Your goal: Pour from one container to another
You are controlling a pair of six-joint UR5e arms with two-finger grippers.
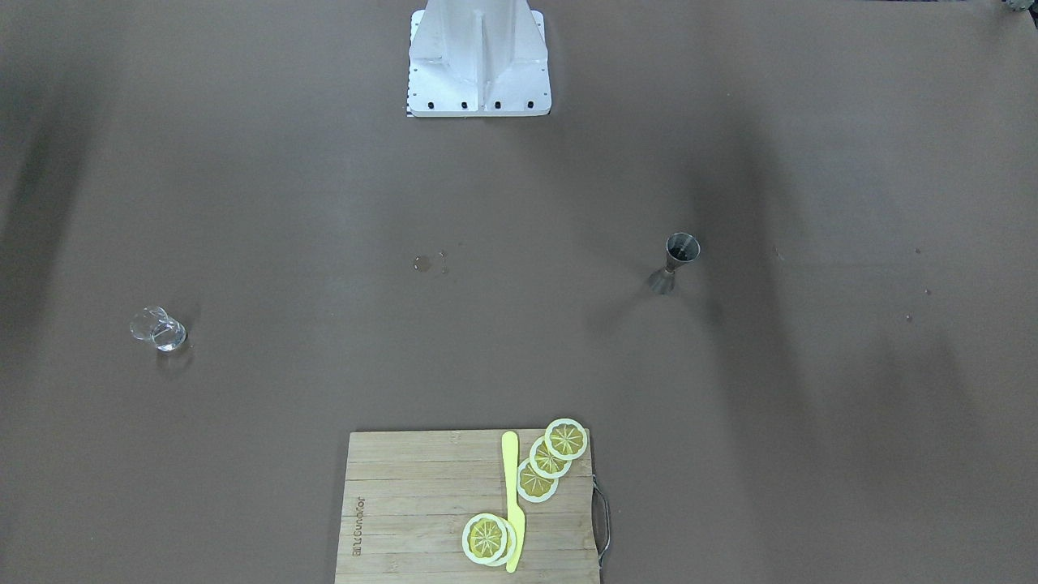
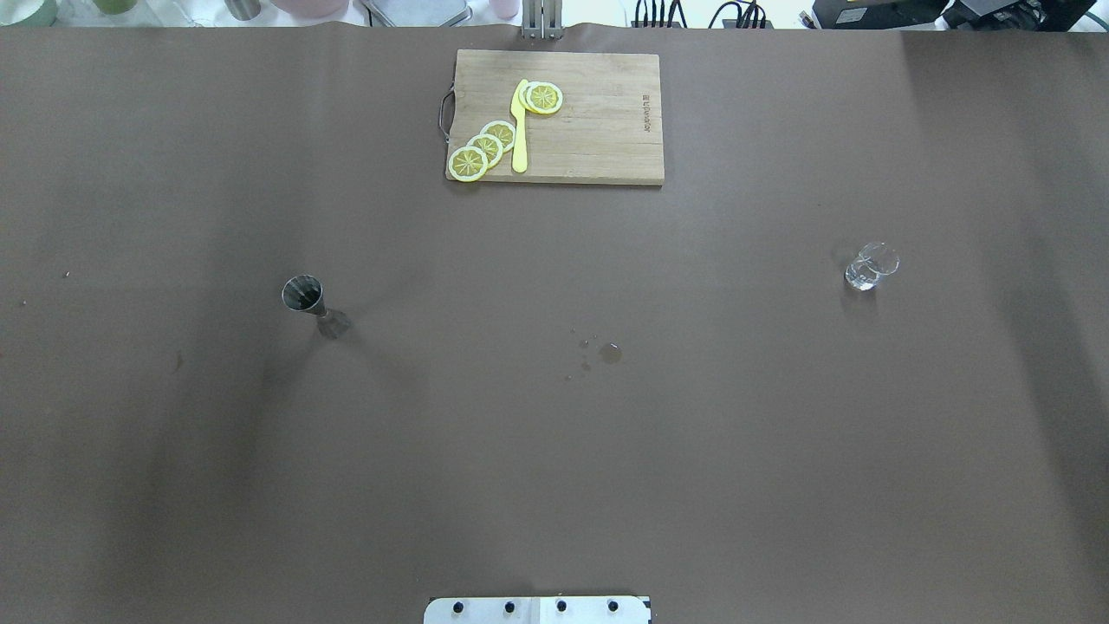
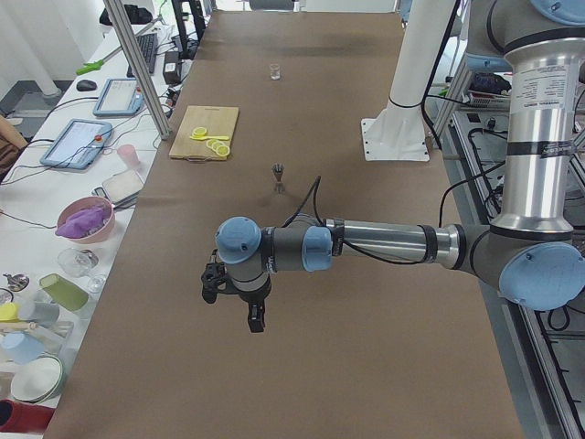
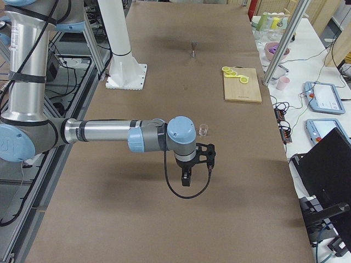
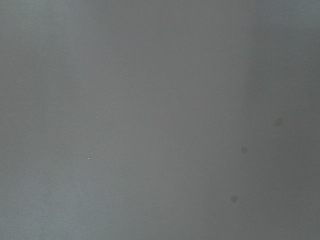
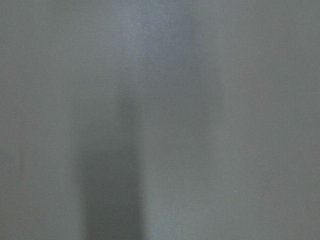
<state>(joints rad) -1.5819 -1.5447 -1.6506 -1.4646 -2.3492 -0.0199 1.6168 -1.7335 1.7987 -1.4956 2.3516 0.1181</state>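
Observation:
A small metal jigger [image 2: 310,303] stands upright on the brown table's left half, also seen as the jigger [image 1: 675,261]. A small clear glass [image 2: 869,266] stands on the right half, far from it. Neither gripper shows in the overhead or front view. The left gripper [image 3: 256,315] hangs above bare table well short of the jigger [image 3: 278,176]. The right gripper [image 4: 186,178] hangs a little short of the glass [image 4: 203,130]. Both grippers are open. Both wrist views show only bare table.
A wooden cutting board [image 2: 598,121] with several lemon slices [image 2: 485,147] and a yellow knife [image 2: 519,126] lies at the far middle edge. Small wet spots [image 2: 610,352] mark the table's middle. The robot's white base [image 1: 478,57] stands at the near edge.

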